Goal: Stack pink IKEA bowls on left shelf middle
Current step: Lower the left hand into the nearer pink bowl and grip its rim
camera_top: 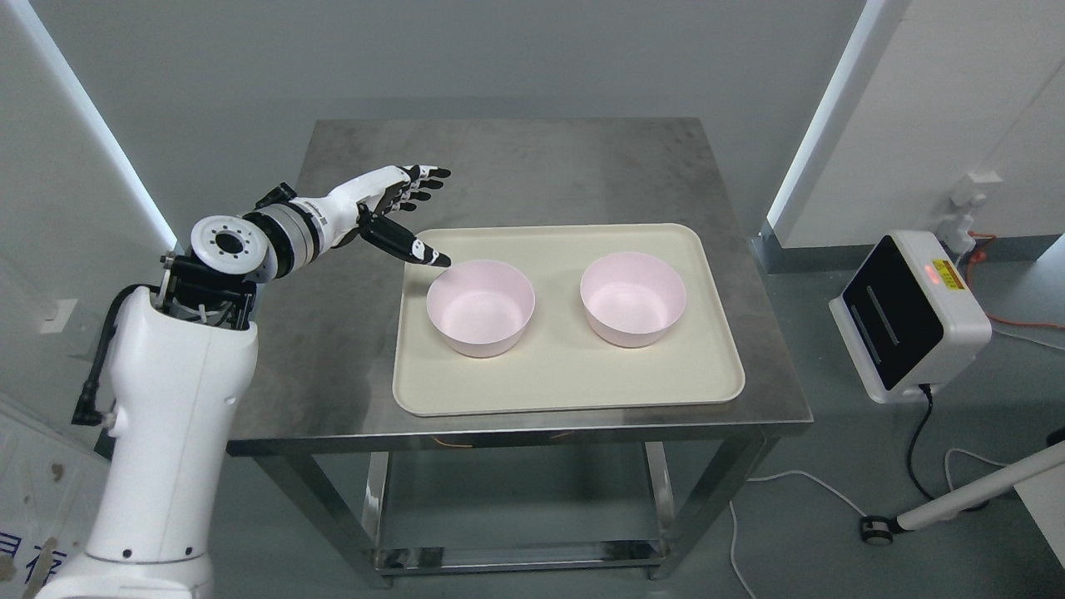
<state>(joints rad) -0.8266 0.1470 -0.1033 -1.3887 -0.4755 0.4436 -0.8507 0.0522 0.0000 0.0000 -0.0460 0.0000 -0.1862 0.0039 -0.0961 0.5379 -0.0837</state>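
left hand (398,210) spread, seemingly above tray (566,391), beside near pink bowl (480,307)

White arm (170,408), black-tipped hand (399,208) (silver wrist)

The left hand (398,208) hovers with fingers spread over the steel table (349,333), thumb tip near the left pink bowl (480,308). A second bowl (632,299) sits apart on the cream tray (566,383).
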